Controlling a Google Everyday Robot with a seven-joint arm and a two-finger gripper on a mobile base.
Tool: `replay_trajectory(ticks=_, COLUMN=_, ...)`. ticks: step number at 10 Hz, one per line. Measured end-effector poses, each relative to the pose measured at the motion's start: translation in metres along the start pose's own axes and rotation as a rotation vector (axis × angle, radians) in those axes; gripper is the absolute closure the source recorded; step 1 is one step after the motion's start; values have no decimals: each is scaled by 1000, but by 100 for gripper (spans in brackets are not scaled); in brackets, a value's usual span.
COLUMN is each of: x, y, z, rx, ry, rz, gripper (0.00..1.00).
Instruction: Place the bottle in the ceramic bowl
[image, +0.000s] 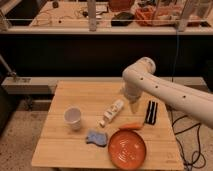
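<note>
A white bottle (112, 111) lies on its side near the middle of the wooden table (85, 97). An orange ceramic bowl (127, 148) sits at the table's front edge, in front of and slightly right of the bottle. My gripper (134, 105) hangs from the white arm (150, 80) just right of the bottle's far end, well above the table. It holds nothing that I can see.
A white cup (73, 116) stands at the left. A blue sponge (96, 137) lies left of the bowl. A thin orange item (131, 126) lies just behind the bowl. A black object (151, 112) lies at the right. A railing and shelves stand behind the table.
</note>
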Motion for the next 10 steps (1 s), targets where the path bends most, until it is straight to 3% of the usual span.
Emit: replay_trajectory(ticks=10, x=-9, y=-22, z=26, rx=-12, ry=-28, rz=-116, gripper=20)
